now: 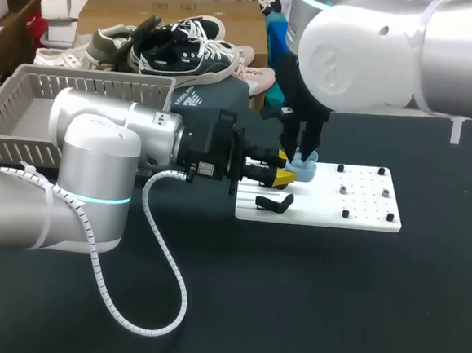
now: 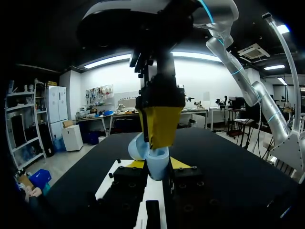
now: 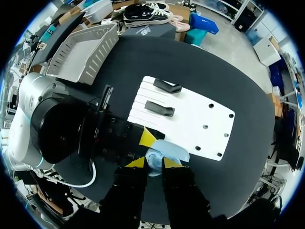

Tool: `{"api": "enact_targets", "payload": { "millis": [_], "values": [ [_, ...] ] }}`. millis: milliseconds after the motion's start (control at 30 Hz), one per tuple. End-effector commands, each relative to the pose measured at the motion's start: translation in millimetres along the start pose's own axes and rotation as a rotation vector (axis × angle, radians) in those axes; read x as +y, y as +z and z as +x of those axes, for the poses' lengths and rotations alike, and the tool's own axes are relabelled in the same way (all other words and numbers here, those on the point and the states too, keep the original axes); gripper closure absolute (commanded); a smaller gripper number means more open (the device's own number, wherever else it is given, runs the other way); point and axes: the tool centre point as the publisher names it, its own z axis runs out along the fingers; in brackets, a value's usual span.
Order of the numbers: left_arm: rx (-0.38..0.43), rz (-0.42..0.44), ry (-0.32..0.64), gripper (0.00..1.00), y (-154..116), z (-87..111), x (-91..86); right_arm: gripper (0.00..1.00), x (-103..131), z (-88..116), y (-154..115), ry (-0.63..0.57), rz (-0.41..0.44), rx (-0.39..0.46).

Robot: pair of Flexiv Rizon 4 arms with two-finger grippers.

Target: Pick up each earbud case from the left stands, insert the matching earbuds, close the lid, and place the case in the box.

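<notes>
A light blue earbud case (image 1: 305, 167) hangs just above the left part of the white board (image 1: 356, 210), its lid tipped open. My right gripper (image 1: 299, 155) comes down from above and is shut on a small earbud; in the right wrist view the earbud (image 3: 162, 156) sits between its yellow tips (image 3: 153, 163). My left gripper (image 1: 286, 168) reaches in level from the left, and its fingers press the case (image 2: 156, 164) from both sides. Two black stands (image 3: 167, 86) (image 3: 159, 109) on the board are bare; the head view shows only one stand (image 1: 275, 202).
A grey slatted basket (image 1: 12, 118) stands at the back left of the table. Small black pegs (image 1: 345, 213) dot the right half of the white board. A white coiled cable (image 1: 167, 277) droops from my left arm over the dark tabletop.
</notes>
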Motion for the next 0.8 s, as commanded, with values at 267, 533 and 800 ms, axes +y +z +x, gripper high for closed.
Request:
{"api": "enact_targets", "payload": {
  "millis": [267, 533, 800],
  "values": [
    [-0.002, -0.002, 0.001, 1.00, 0.0, 0.4, -0.2, 0.31, 0.7, -1.4, -1.1, 0.012, 0.013, -0.010],
    [-0.002, -0.002, 0.001, 1.00, 0.0, 0.4, -0.2, 0.00, -9.4, 3.5, -26.2, 0.066, -0.010, -0.067],
    [-0.002, -0.002, 0.001, 1.00, 0.0, 0.4, -0.2, 0.00, -47.8, -15.0, -25.3, 0.323, 0.049, -0.090]
  ]
}}
